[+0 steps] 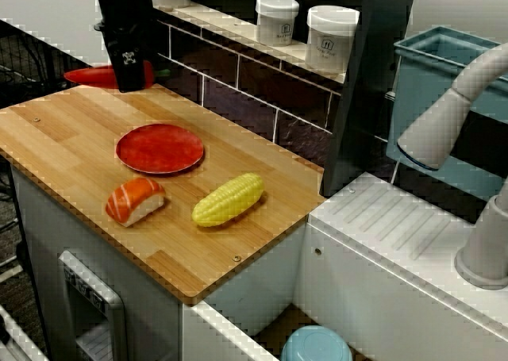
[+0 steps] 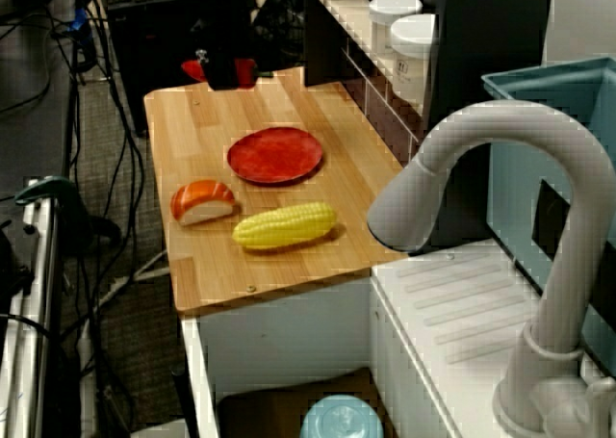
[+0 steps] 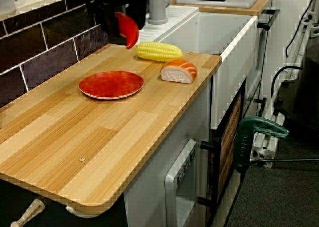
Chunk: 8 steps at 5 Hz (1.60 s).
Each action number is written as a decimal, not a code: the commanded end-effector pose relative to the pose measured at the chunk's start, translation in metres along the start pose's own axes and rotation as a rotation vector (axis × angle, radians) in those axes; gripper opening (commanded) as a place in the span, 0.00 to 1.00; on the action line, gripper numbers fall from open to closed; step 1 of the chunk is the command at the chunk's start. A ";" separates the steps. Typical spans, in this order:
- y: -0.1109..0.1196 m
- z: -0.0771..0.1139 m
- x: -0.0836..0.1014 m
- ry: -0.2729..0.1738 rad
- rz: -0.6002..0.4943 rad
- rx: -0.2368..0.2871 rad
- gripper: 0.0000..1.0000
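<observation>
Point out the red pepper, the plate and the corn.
Red pepper [image 1: 86, 77], view facing the jars, on its tapered end.
Plate [image 1: 159, 147], same view, on its centre.
Corn [image 1: 228, 200], same view, on the middle of the cob.

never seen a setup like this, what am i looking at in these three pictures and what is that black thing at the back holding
This is a toy kitchen with one robot arm. The black gripper is the arm's hand: fingers that pinch. It appears shut on a red toy pepper, which it holds well above the light wooden counter.

Three cameras show the same moment. One looks from the front corner, one looks over the grey tap by the sink, and one looks low along the counter from its end.

On the counter lie a round red plate, a piece of toy salmon sushi and a yellow toy corn cob, each apart from the others. Two white jars stand on the shelf behind.
</observation>
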<state>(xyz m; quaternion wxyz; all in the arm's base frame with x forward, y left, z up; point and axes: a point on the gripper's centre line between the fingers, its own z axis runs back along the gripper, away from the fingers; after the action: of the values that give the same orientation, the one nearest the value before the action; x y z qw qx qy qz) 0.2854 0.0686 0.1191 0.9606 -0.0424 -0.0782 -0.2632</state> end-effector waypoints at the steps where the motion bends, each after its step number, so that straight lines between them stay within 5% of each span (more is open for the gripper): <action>1: -0.012 -0.008 0.024 0.009 -0.124 0.082 0.00; 3: -0.027 -0.020 0.048 -0.024 -0.114 0.132 0.00; 4: -0.034 -0.032 0.061 -0.041 -0.111 0.112 0.00; 8: -0.048 -0.067 0.090 -0.009 -0.092 0.107 0.00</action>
<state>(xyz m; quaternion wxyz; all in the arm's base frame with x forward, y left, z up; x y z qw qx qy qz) 0.3413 -0.0296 0.0556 0.9500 0.0050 -0.0745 -0.3032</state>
